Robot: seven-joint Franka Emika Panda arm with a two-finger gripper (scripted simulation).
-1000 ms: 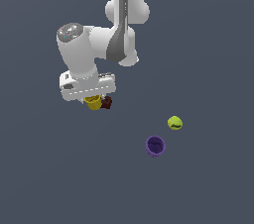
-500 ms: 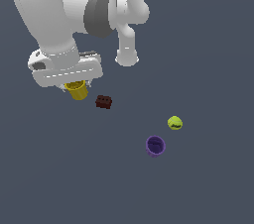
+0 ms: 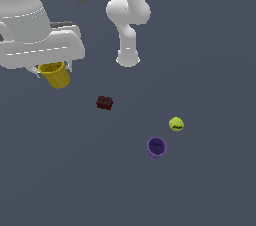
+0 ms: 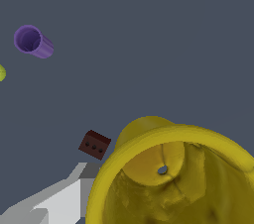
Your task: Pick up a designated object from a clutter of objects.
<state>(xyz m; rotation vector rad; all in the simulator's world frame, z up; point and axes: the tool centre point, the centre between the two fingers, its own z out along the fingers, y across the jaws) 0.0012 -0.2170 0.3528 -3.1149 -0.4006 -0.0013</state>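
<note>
Carrying the load clear of the floor is the step in hand, and the gripper (image 3: 50,68) should rise straight, without swinging, keeping a steady squeeze. It is pinching the yellow cup (image 3: 55,74), which hangs directly beneath it, mouth towards the wrist camera; the fingers themselves are mostly hidden by the hand's body. The purple cup (image 3: 156,147) lies well apart from the gripper, towards the exterior view's right, the yellow-green ball (image 3: 176,124) just beside it. The dark brown block (image 3: 104,102) sits nearest, yet apart.
</note>
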